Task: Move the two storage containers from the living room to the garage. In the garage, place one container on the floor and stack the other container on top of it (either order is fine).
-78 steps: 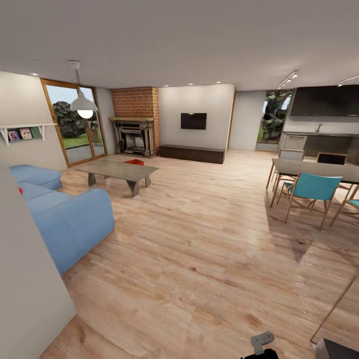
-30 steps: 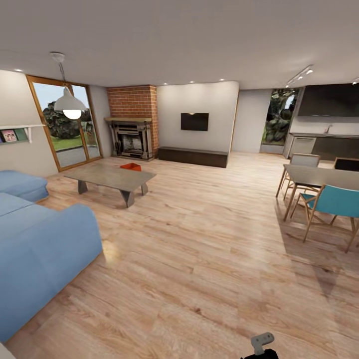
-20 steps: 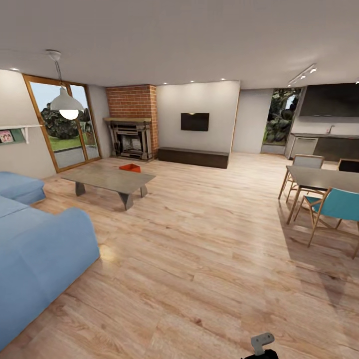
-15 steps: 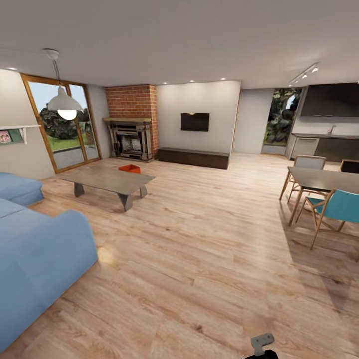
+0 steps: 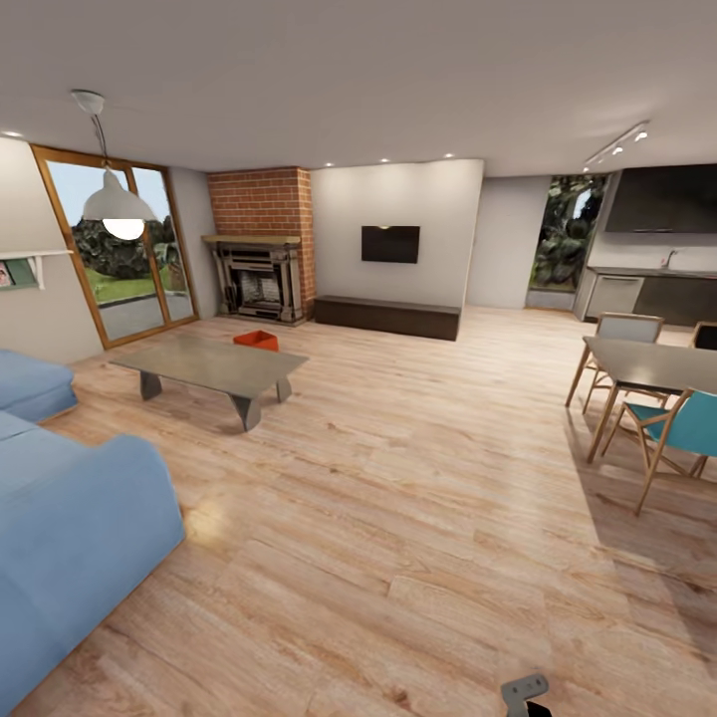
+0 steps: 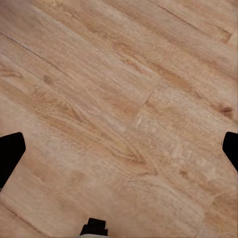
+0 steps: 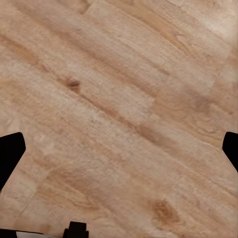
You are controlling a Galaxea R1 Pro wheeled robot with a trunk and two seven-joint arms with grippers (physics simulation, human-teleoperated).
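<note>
Transit across living room wood floor (image 5: 418,518), both grippers spread wide and empty over planks; one red-orange storage container (image 5: 256,341) far ahead beyond the grey coffee table (image 5: 204,363); steer right of table, approach squarely.

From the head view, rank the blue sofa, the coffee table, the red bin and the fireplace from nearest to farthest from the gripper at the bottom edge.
1. Blue sofa, left foreground, nearest the gripper part.
2. Coffee table, mid-room left.
3. Red bin, on the floor just behind the table.
4. Fireplace, against the far brick wall.
</note>
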